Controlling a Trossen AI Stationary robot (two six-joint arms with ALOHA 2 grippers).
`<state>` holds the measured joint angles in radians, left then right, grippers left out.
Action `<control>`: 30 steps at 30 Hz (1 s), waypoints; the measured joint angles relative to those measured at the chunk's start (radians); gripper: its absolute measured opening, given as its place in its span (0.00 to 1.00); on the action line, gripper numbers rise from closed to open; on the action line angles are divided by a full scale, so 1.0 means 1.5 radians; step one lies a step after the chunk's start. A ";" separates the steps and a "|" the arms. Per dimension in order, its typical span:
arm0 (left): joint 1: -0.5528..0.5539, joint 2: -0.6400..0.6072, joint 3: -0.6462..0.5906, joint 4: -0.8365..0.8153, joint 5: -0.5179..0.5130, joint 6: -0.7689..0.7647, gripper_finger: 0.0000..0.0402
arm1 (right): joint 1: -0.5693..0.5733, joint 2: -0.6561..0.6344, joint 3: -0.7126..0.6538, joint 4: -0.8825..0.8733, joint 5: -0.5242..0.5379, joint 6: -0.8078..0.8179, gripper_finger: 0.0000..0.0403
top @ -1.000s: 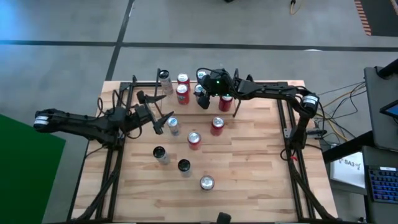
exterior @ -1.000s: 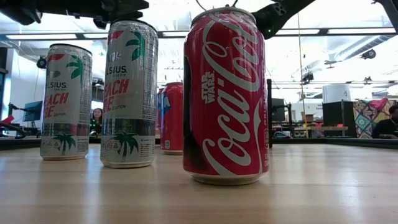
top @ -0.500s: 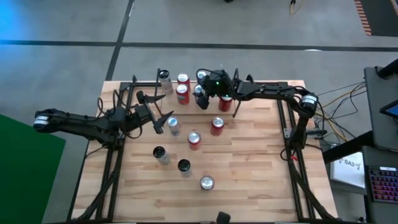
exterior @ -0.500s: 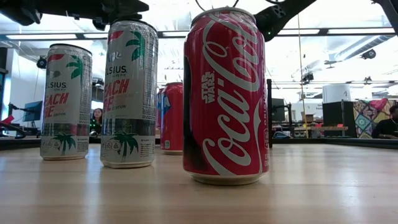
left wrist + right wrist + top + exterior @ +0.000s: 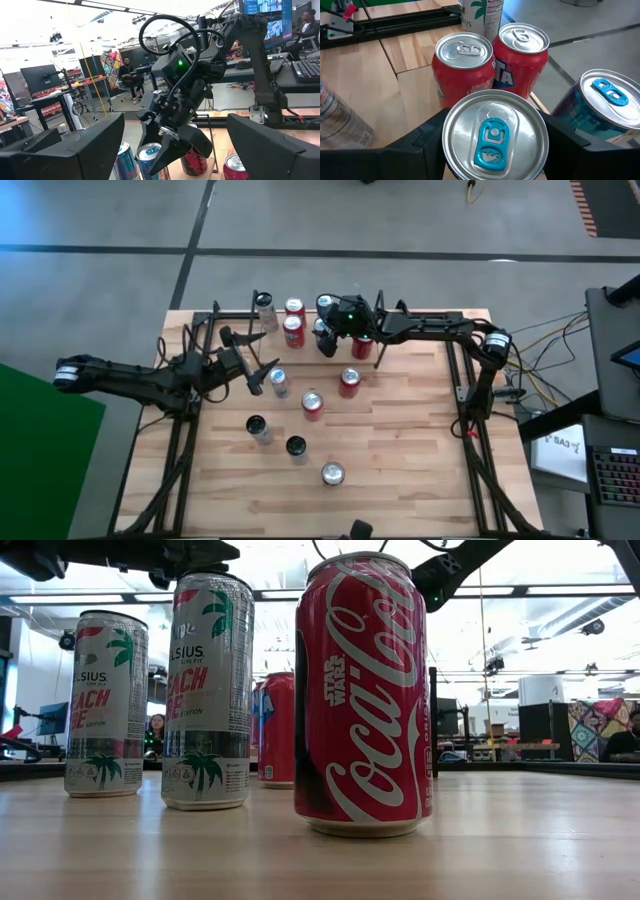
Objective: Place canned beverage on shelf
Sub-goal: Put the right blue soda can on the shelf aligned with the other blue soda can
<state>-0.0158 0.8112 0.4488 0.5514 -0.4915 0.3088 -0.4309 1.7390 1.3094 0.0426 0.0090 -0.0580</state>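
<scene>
Jaws of the right gripper (image 5: 326, 340) are opening slightly around a silver-topped can with a blue tab (image 5: 492, 132), one dark finger (image 5: 427, 142) on each side of it. The right arm is reaching across from the right side of the table (image 5: 400, 460) to its far edge.

Held can – sitting upright between the fingers, at the shelf (image 5: 238, 313) along the far edge. Whether its base is resting on the shelf floor cannot be told. Two red cans are standing just beside it: one (image 5: 464, 65) close against the held can, the other (image 5: 522, 55) touching the first. A blue-tabbed can (image 5: 607, 105) is standing just to the held can's other side, and a slim white can (image 5: 480, 15) is standing beyond the red pair.

Left gripper (image 5: 262, 376) – hovering over the left half of the table, jaws spread wide with nothing between them, well apart from the held can.

Loose stock – a red cola can (image 5: 363, 690) and two slim silver cans (image 5: 207, 690) (image 5: 107, 705) are standing on the near part of the table.
</scene>
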 joint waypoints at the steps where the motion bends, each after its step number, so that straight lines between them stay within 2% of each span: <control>1: 0.000 0.000 0.000 0.000 0.000 0.000 0.84 | 0.000 0.000 0.000 0.000 0.001 -0.001 0.57; 5: 0.000 0.000 0.000 0.000 0.000 0.000 0.84 | 0.000 0.000 0.000 0.000 0.001 -0.001 0.58; 15: 0.000 0.000 0.000 0.000 0.000 0.000 0.84 | 0.000 -0.002 0.000 0.002 0.003 0.004 0.70; 23: 0.001 0.000 0.000 0.000 0.000 -0.003 0.84 | 0.000 -0.004 0.007 -0.006 0.013 0.003 0.71; 30: 0.000 0.000 0.000 0.000 0.000 -0.005 0.84 | 0.001 -0.019 0.056 -0.057 0.013 0.001 0.70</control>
<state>-0.0154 0.8116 0.4484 0.5514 -0.4915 0.3016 -0.4301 1.7101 1.3935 -0.0429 0.0288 -0.0558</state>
